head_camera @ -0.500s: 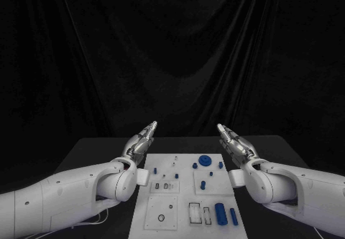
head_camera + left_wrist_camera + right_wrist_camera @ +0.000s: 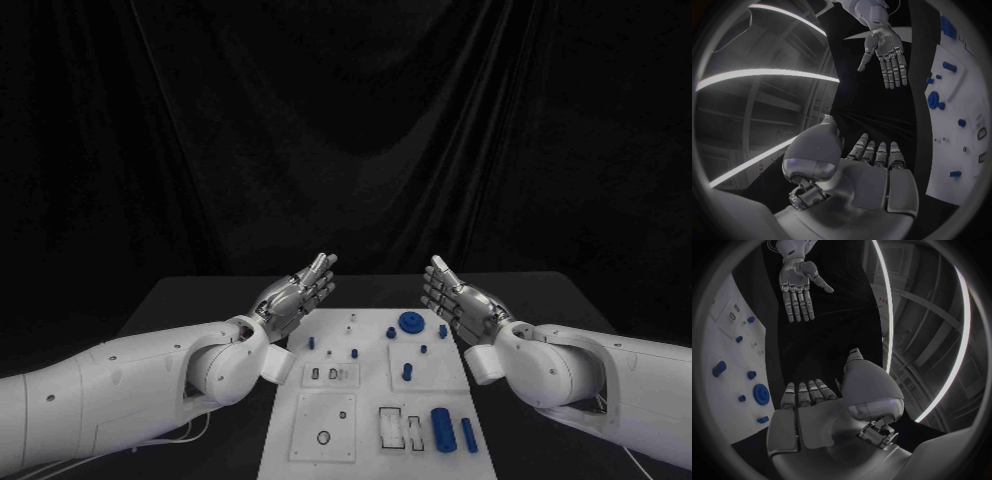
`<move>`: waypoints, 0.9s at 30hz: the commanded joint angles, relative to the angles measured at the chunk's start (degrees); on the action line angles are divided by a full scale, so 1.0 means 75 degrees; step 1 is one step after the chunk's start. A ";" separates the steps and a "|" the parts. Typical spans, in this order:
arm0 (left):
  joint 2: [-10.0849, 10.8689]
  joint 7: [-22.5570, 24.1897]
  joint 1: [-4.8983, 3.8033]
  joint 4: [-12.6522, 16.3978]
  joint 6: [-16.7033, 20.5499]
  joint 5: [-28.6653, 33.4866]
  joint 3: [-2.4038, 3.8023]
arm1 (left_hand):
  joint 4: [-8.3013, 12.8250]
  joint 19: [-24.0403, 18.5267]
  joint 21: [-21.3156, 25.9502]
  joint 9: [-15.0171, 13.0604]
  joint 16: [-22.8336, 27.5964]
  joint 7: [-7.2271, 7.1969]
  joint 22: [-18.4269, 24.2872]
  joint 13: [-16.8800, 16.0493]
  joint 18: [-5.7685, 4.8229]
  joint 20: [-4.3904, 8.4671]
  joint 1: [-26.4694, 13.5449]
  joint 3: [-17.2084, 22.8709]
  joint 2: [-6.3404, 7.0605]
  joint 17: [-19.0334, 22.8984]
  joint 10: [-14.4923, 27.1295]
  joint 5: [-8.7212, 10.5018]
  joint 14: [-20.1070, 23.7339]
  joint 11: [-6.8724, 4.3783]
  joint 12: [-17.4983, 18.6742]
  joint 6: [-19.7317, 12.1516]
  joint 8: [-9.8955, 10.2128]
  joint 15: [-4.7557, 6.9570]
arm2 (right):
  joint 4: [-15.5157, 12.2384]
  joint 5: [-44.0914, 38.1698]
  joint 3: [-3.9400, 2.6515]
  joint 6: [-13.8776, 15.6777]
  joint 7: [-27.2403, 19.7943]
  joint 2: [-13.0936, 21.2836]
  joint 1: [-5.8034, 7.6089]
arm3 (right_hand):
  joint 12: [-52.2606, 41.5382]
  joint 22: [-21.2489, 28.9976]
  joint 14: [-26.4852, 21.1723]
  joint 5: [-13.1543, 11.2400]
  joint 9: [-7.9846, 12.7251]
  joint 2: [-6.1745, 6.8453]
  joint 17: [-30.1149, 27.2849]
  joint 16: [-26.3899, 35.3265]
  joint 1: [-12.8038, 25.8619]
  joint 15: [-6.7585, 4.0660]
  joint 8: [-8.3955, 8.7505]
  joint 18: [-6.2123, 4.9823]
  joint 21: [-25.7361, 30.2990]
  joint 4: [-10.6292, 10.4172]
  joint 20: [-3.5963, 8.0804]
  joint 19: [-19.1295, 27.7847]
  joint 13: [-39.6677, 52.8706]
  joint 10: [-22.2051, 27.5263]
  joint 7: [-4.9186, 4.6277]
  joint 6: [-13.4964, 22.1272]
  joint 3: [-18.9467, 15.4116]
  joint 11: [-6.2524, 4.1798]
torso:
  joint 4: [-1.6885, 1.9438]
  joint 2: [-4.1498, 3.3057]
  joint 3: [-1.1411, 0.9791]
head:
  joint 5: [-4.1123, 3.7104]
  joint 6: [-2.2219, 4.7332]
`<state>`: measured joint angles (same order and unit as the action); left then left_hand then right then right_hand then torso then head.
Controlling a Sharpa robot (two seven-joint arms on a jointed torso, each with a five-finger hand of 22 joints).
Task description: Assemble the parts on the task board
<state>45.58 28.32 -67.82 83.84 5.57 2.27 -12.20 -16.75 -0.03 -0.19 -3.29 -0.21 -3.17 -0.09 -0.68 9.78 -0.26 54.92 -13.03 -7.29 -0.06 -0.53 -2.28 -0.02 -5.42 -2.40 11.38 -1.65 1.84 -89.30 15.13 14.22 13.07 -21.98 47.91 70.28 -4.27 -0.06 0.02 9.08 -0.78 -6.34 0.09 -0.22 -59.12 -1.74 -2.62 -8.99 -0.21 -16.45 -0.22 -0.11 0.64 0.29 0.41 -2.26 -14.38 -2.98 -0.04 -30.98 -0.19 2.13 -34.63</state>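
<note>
Left robot hand [image 2: 297, 291] and right robot hand [image 2: 457, 297] both released, fingers extended, palms facing, flat white task board [image 2: 330, 400] with small blue parts [image 2: 441, 423] below and between them.

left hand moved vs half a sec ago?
Yes. In the head view the left hand has turned palm-inward and shifted toward the far end of the task board, which has stayed put.

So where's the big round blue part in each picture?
Head view: the round blue part lies at the far end of the task board.
Left wrist view: beside the board's edge.
Right wrist view: near the board's edge.
Shared landmark: the white task board.
</note>
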 commanded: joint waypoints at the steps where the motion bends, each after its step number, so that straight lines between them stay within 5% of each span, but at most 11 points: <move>1: -0.0002 0.0150 -0.0041 -0.0010 -0.0885 0.0130 -0.0013 | 0.0013 0.0005 0.0025 0.0013 0.0028 -0.0033 0.0012 -0.0011 0.0010 0.0066 0.0110 -0.0059 -0.0001 0.0007 -0.0004 -0.0048 0.0002 -0.0079 -0.0047 0.0024 -0.0031 0.0575 | 0.0006 0.0221 -0.0004 -0.0450 0.0224 0.0010 0.0015 | -0.0022 0.0008 -0.0002 0.0015 -0.0011 0.0056 -0.0012 0.0029 -0.0048 -0.0396 -0.0033 -0.0008 0.0028 -0.0043 0.0001 0.0015 0.0013 -0.0006 -0.0013 -0.0053 0.0000 0.0020 | 0.0000 0.0000 0.0000 | -0.0001 0.0001; 2: -0.0010 0.1176 -0.0041 -0.0043 -0.0063 0.0128 -0.0015 | 0.0013 0.0005 0.0025 0.0013 0.0028 -0.0033 0.0012 -0.0011 0.0010 0.0066 0.0110 -0.0059 -0.0001 0.0007 -0.0004 -0.0048 0.0002 -0.0079 -0.0047 0.0024 -0.0031 0.0575 | -0.0006 0.0209 -0.0004 -0.0310 0.0119 0.0188 0.0016 | -0.0023 0.0008 -0.0002 0.0012 -0.0011 0.0059 -0.0012 0.0029 -0.0045 -0.0383 -0.0034 -0.0001 0.0028 -0.0044 -0.0005 0.0015 0.0014 -0.0007 -0.0024 -0.0056 0.0002 0.0032 | -0.0010 -0.0017 0.0002 | -0.0127 -0.0158; 18: 0.0052 0.1358 -0.0038 -0.0063 0.0091 0.0128 -0.0015 | 0.0015 0.0005 0.0025 0.0138 0.0028 -0.0290 0.0012 -0.0001 -0.0105 0.0432 0.0354 -0.0246 -0.0199 0.0007 0.0007 -0.0055 0.0002 -0.0327 -0.0027 -0.0140 0.0021 0.0819 | 0.0036 0.0207 -0.0004 -0.0392 0.0123 0.0206 0.0020 | -0.0040 0.0008 -0.0002 0.0018 -0.0013 0.0065 -0.0012 0.0029 -0.0040 -0.0325 -0.0041 0.0036 0.0028 -0.0041 -0.0031 0.0015 0.0017 -0.0011 -0.0077 -0.0069 0.0015 0.0087 | -0.0004 -0.0019 0.0002 | -0.0102 -0.0305; 21: 0.0083 0.1418 -0.0038 -0.0029 0.0315 0.0128 -0.0015 | 0.0010 0.0005 0.0025 0.0186 0.0028 -0.0387 0.0012 0.0002 -0.0033 0.0136 0.0459 -0.0309 -0.0234 0.0007 0.0016 -0.0060 0.0002 -0.0423 -0.0023 -0.0186 0.0029 0.0789 | 0.0043 0.0179 -0.0004 -0.0408 0.0125 0.0216 0.0036 | -0.0044 0.0008 -0.0002 0.0058 -0.0015 0.0087 -0.0012 0.0029 -0.0070 -0.0276 -0.0045 0.0062 0.0028 -0.0038 -0.0052 0.0015 0.0018 -0.0013 -0.0122 -0.0078 0.0031 0.0135 | -0.0010 -0.0016 0.0002 | -0.0077 -0.0366; 25: 0.0123 0.1499 -0.0038 0.0029 0.0832 0.0128 -0.0015 | 0.0019 0.0005 0.0025 0.0210 0.0028 -0.0413 0.0012 0.0002 -0.0003 -0.0014 0.0553 -0.0326 -0.0246 0.0007 0.0020 -0.0081 0.0002 -0.0445 -0.0032 -0.0179 0.0029 0.0781 | 0.0043 -0.0312 -0.0004 -0.0305 0.0116 0.0249 0.0106 | -0.0118 0.0008 -0.0002 0.0256 -0.0035 0.0203 -0.0012 0.0029 -0.0307 0.0062 -0.0115 0.0219 0.0028 -0.0024 -0.0240 0.0015 0.0031 -0.0028 -0.0421 -0.0166 0.0146 0.0457 | -0.0008 -0.0014 0.0002 | -0.0065 -0.0460; 27: 0.0144 0.1551 -0.0038 0.0036 0.1079 0.0077 -0.0015 | 0.0017 0.0005 0.0025 0.0217 0.0028 -0.0371 0.0012 0.0001 0.0016 -0.0038 0.0603 -0.0328 -0.0255 0.0007 0.0022 -0.0089 0.0002 -0.0383 -0.0044 -0.0148 0.0026 0.0796 | 0.0076 -0.1006 -0.0004 -0.0273 0.0152 0.0284 0.0204 | -0.0162 0.0008 -0.0002 0.0669 -0.0049 0.0317 -0.0012 0.0029 -0.0699 0.0435 -0.0166 0.0253 0.0028 0.0031 -0.0589 0.0015 0.0038 -0.0038 -0.0646 -0.0227 0.0259 0.0723 | -0.0008 -0.0021 -0.0002 | -0.0093 -0.0537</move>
<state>46.64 37.41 -67.95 83.95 9.20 2.84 -12.38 -16.67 -0.04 -0.19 -1.72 -0.21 -6.02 -0.10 -0.67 9.76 -0.31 59.12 -15.16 -9.21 -0.10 -0.34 -2.81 -0.02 -8.51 -2.43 10.16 -1.65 1.83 -88.91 14.15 14.26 11.07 -21.52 49.87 71.39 -5.19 -0.08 0.01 13.24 -1.08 -4.22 0.09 -0.22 -63.58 0.74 -3.61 -7.98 -0.21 -16.32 -3.98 0.00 0.86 0.05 -3.99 -3.80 -12.70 1.95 -0.10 -31.10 -0.18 1.60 -38.27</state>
